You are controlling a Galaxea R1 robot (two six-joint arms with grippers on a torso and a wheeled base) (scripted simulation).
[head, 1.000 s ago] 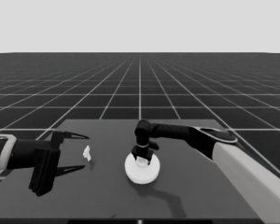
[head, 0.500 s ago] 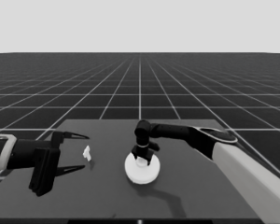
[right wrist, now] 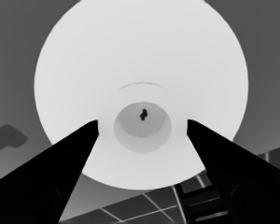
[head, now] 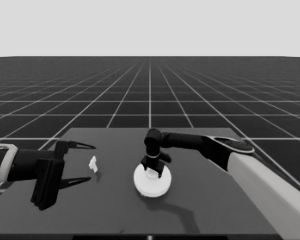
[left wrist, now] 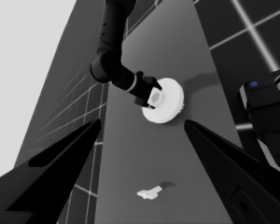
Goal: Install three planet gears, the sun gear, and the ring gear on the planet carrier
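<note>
One big white disc (head: 151,181) sits centre-frame under my right end effector (head: 152,169), fingers spread wide; I should lift away straight.

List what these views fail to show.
Gears, smaller round part: in no view; the larger round part would cover anything beneath it.
That part's centre, head view: hidden by the right end effector, directly above it.
Thin piece, by the parked left end effector at the table's left: too small to read its shape.
</note>
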